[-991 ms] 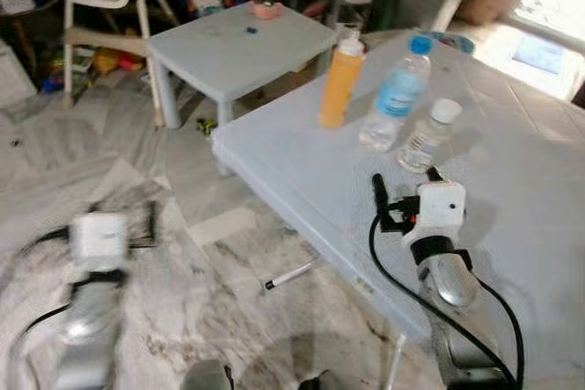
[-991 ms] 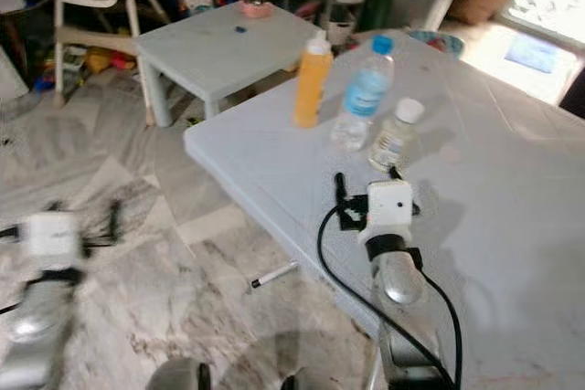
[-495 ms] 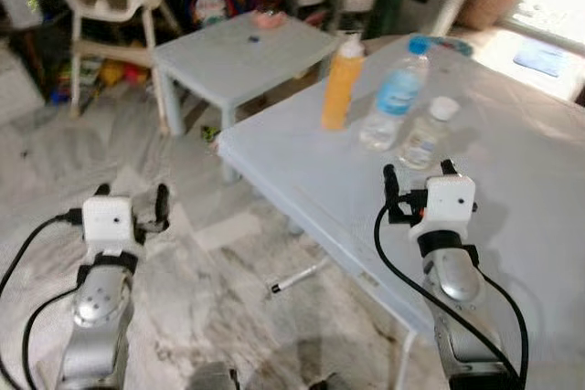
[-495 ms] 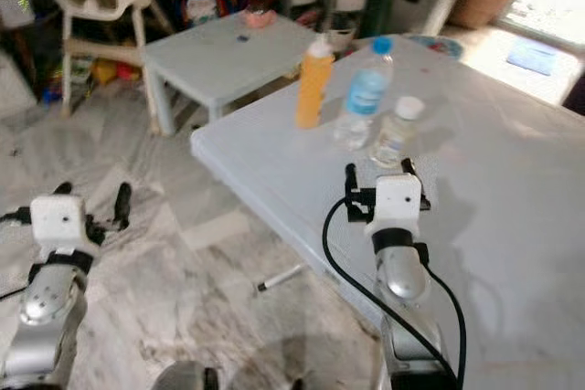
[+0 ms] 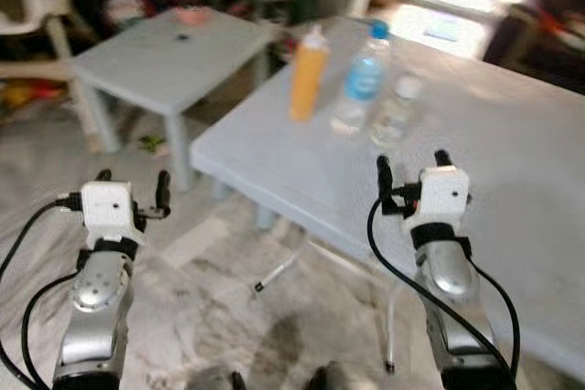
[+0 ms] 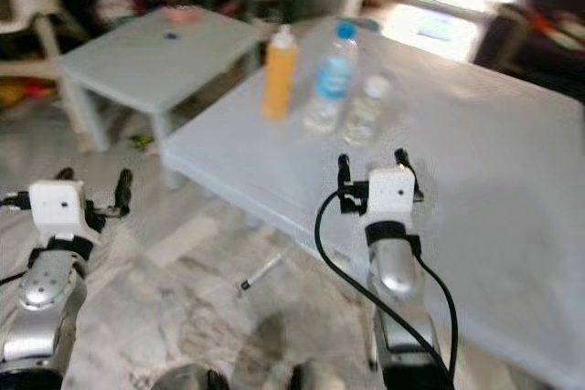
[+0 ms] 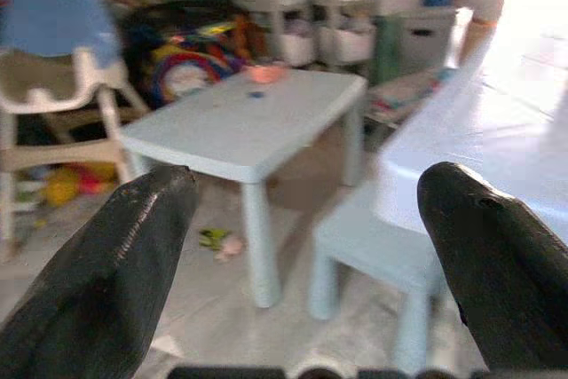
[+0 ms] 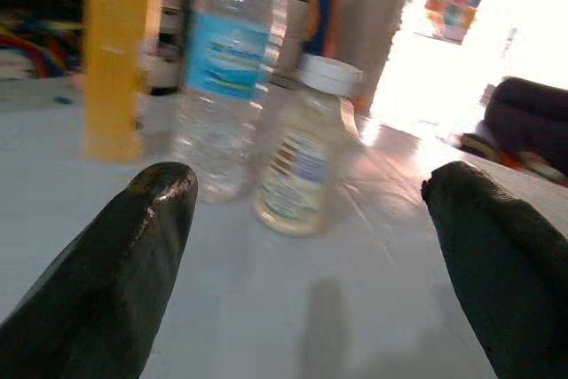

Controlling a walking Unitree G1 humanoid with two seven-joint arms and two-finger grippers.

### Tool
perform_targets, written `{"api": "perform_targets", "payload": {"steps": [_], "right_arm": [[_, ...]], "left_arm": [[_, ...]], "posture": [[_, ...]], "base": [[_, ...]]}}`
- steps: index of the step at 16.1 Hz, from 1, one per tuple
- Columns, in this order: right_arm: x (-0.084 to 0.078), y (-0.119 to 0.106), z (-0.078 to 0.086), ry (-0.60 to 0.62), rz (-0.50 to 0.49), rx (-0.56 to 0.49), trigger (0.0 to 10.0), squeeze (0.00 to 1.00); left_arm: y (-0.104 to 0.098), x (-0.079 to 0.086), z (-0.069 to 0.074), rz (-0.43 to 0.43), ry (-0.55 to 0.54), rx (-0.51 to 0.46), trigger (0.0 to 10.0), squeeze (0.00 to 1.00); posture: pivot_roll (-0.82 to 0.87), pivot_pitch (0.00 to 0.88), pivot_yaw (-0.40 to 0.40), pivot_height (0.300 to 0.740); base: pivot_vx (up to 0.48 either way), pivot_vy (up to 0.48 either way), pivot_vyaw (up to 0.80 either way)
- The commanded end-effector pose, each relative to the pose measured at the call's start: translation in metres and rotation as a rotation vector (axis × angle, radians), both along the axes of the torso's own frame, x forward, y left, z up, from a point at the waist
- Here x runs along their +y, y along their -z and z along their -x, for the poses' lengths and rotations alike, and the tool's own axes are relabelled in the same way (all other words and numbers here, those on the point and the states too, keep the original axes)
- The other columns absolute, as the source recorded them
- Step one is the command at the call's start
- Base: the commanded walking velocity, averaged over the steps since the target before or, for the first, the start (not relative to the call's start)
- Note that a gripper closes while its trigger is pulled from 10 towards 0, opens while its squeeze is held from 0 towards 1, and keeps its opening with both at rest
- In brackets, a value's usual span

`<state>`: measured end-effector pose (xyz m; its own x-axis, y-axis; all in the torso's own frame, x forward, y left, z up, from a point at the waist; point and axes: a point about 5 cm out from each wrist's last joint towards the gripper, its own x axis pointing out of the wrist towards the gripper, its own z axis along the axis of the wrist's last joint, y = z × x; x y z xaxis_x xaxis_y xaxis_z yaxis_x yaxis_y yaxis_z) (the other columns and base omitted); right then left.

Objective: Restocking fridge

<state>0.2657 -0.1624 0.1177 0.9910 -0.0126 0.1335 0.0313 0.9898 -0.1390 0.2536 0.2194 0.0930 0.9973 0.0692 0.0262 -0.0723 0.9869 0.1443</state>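
Three containers stand close together on the far left part of the large white table [image 5: 512, 143]: one orange bottle [image 5: 307, 75] furthest left, one clear water bottle [image 5: 358, 82] with a blue cap and label beside it, and one small white-capped bottle [image 5: 395, 111] nearest the robot. None is held.

Change noted: against the views of a second ago the whole scene has shifted, so the camera has turned; the bottles keep their places on the table. The left arm, then low and blurred, is now raised and still moving.

The right gripper [image 5: 410, 163] is over the table just short of the small bottle, fingers [image 8: 98, 264] spread wide with nothing between them; the wrist view frames that bottle in the gap. The left gripper [image 5: 130, 185] is over the floor, left of the table, likewise spread and empty.

Judgement: the pick-up is about to begin; no fridge is in view.

Also counted: one small low table [image 5: 155, 52], far left.
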Motion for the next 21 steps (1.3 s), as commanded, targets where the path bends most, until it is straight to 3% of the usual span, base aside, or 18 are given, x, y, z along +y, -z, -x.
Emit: {"api": "perform_targets", "payload": {"steps": [1, 5, 10, 17, 18, 19, 20, 21], "right_arm": [[-0.006, -0.001, 0.0, 0.02, 0.009, -0.005, 10.0, 0.0], [-0.001, -0.001, 0.002, 0.002, 0.017, -0.008, 10.0, 0.0], [-0.008, 0.001, 0.009, 0.025, 0.018, 0.002, 10.0, 0.0], [-0.007, 0.002, 0.007, 0.02, -0.018, 0.006, 10.0, 0.0], [-0.008, 0.001, 0.008, 0.024, -0.026, -0.002, 0.4, 0.0], [-0.007, 0.001, 0.008, 0.024, -0.025, -0.002, 0.0, 0.0], [-0.007, 0.001, 0.008, 0.023, -0.025, -0.002, 0.0, 0.0], [-0.007, 0.001, 0.008, 0.023, -0.02, 0.002, 8.3, 0.0]], "left_arm": [[0.0, -0.008, -0.001, 0.006, 0.034, 0.004, 10.0, 0.0], [0.003, -0.011, 0.001, 0.02, 0.04, 0.017, 10.0, 0.0], [0.015, -0.019, 0.015, 0.035, 0.056, 0.062, 10.0, 0.0], [0.011, -0.022, 0.009, 0.04, 0.092, 0.049, 10.0, 0.0], [0.011, -0.023, 0.008, 0.041, 0.096, 0.05, 10.0, 0.0], [0.01, -0.024, 0.007, 0.042, 0.101, 0.048, 10.0, 0.0], [0.01, -0.024, 0.007, 0.042, 0.101, 0.048, 10.0, 0.0], [0.01, -0.025, 0.007, 0.043, 0.103, 0.048, 10.0, 0.0]], "posture": [[0.0, 0.024, -0.027, 0.74], [0.0, 0.027, -0.029, 0.74], [0.0, 0.027, -0.028, 0.74], [-0.01, 0.025, -0.023, 0.74], [-0.01, 0.026, -0.022, 0.74], [-0.01, 0.025, -0.02, 0.74], [-0.01, 0.025, -0.02, 0.74], [-0.01, 0.023, -0.019, 0.74]], "base": [[0.307, 0.368, -0.5], [0.256, 0.0, 0.0], [0.0, 0.0, 0.0], [0.0, 0.0, 0.0], [0.0, 0.0, 0.0], [0.0, 0.0, 0.0], [0.0, 0.0, 0.0], [0.0, 0.0, 0.0]]}}
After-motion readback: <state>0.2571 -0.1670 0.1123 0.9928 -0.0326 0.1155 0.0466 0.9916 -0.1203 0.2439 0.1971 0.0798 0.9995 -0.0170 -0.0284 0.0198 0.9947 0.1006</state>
